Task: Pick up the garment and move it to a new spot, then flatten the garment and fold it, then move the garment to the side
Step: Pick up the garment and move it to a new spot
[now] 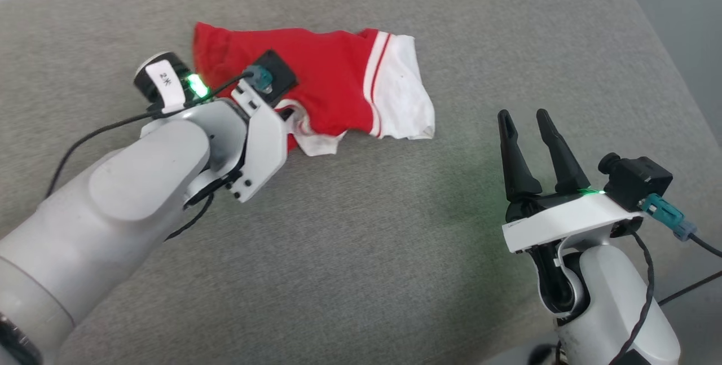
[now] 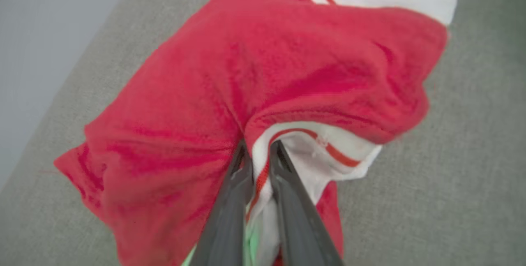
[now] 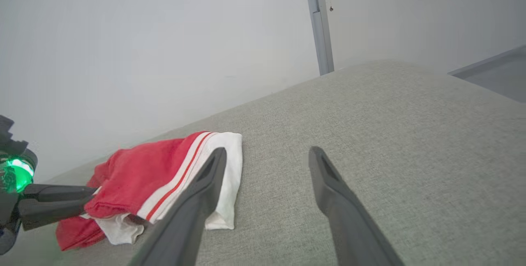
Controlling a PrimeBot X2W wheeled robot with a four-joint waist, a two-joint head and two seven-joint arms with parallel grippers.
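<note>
The garment [image 1: 338,80] is a red T-shirt with white sleeves and red stripe trim, lying bunched at the back of the grey cushioned surface [image 1: 366,252]. My left gripper [image 2: 259,146] is shut on a fold of its white, red-trimmed fabric at the near-left edge of the garment [image 2: 267,72]. In the head view my left wrist [image 1: 259,128] covers that grip. From the right wrist view the left fingers [image 3: 61,202] reach into the garment [image 3: 144,167] from the left. My right gripper [image 1: 523,117] stands open and empty, well to the garment's right, fingers [image 3: 201,192] pointing toward the back.
The grey surface drops off along its right edge [image 1: 665,71], with darker floor beyond. A pale wall [image 3: 164,52] and a grey metal post [image 3: 318,23] stand behind it. Cables [image 1: 90,139] trail from both wrists.
</note>
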